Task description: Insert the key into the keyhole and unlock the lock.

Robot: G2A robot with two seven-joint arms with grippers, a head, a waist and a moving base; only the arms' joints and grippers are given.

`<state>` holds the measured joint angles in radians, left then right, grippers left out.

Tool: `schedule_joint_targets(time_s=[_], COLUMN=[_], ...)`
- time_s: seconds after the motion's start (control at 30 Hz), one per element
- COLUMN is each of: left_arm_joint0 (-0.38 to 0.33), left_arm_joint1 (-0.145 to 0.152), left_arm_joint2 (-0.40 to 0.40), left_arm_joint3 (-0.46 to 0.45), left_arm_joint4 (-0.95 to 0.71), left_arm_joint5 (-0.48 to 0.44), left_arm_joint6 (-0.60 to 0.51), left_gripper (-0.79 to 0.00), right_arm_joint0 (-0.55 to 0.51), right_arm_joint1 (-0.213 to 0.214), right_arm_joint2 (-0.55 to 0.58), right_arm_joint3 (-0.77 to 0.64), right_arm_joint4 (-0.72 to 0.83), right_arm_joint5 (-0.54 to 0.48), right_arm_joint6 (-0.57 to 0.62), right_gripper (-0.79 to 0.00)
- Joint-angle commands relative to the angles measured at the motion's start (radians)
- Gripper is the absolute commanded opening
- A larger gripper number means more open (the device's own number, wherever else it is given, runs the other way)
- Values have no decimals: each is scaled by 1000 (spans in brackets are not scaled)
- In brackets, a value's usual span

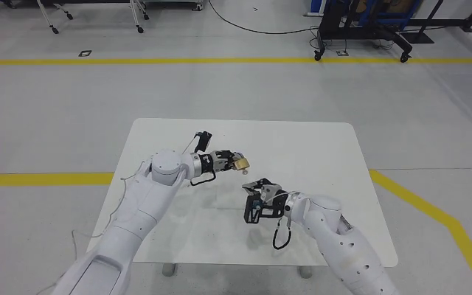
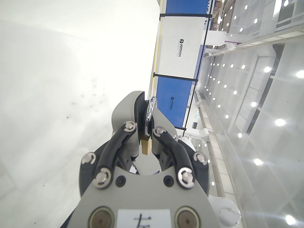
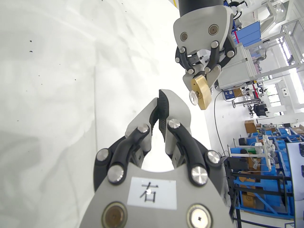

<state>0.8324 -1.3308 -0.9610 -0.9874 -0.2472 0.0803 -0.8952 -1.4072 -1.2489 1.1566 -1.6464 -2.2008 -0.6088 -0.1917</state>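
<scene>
Top view is showing a white table (image 1: 310, 140) sitting on grey floor with yellow lines (image 1: 221, 60) crossing it, and a black stand (image 1: 361, 33) parked far right. Left gripper (image 1: 233, 161) is clamping the brass lock (image 1: 241, 163) above the table's middle. Right wrist view is catching the silver key (image 3: 193, 96) sticking in the keyhole. Right gripper (image 3: 162, 99) is hanging nearby, pinched together and empty.

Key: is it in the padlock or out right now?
In. The key, silver head showing, sticks out of the brass padlock held by the left gripper; the right gripper is apart from it.
</scene>
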Motion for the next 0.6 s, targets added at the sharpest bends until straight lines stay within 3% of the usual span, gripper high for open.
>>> schedule_joint_targets(time_s=[0.0, 0.5, 0.53, 0.57], left_arm_joint0=[3, 15, 13, 13], left_arm_joint1=[1, 5, 5, 5], left_arm_joint2=[10, 18, 18, 17], left_arm_joint3=[-9, -32, -29, -28], left_arm_joint4=[35, 69, 70, 69], left_arm_joint5=[-13, -40, -35, -33], left_arm_joint6=[2, -23, -21, -17], left_gripper=[-785, -785, -785, -785], right_arm_joint0=[14, 16, 8, -1], right_arm_joint1=[-1, 10, 12, 15], right_arm_joint2=[-7, -24, -21, -19], right_arm_joint3=[15, -7, -19, -32], right_arm_joint4=[11, 19, 18, 12], right_arm_joint5=[4, 3, 4, 5], right_arm_joint6=[8, 41, 36, 29], right_gripper=[-785, -785, -656, -265])
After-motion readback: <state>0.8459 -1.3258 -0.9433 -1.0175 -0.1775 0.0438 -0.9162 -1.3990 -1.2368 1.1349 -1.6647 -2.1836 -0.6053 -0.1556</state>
